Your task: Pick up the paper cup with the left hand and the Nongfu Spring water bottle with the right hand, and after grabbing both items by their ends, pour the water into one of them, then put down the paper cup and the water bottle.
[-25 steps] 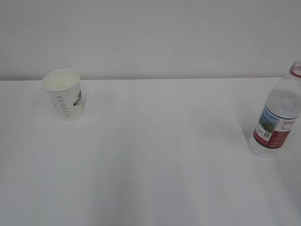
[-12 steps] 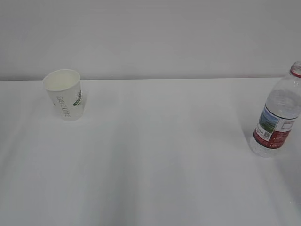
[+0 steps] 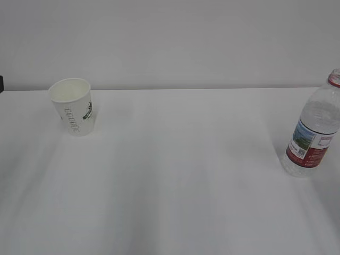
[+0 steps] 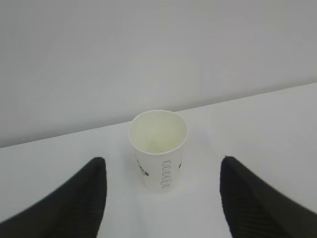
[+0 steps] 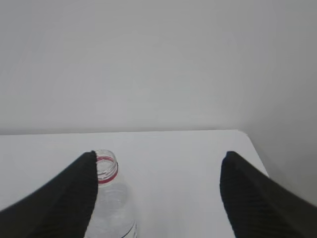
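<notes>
Left wrist view showed the left hand [image 4: 163, 198] spread wide, the paper cup [image 4: 158, 148] upright at twelve o'clock beyond its fingers, untouched. The right hand [image 5: 158, 198] gaped too, the uncapped Nongfu Spring water bottle [image 5: 110, 198] beside its nine o'clock finger. On the white table [image 3: 180, 175], cup and bottle stood well apart.

Exterior looks down; wrist cameras face wall [image 4: 148, 49].

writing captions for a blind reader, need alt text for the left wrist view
A white paper cup stands upright and empty on a white table, centred between the two black fingers of the open left gripper, which does not touch it. A plain pale wall fills the upper half.
</notes>
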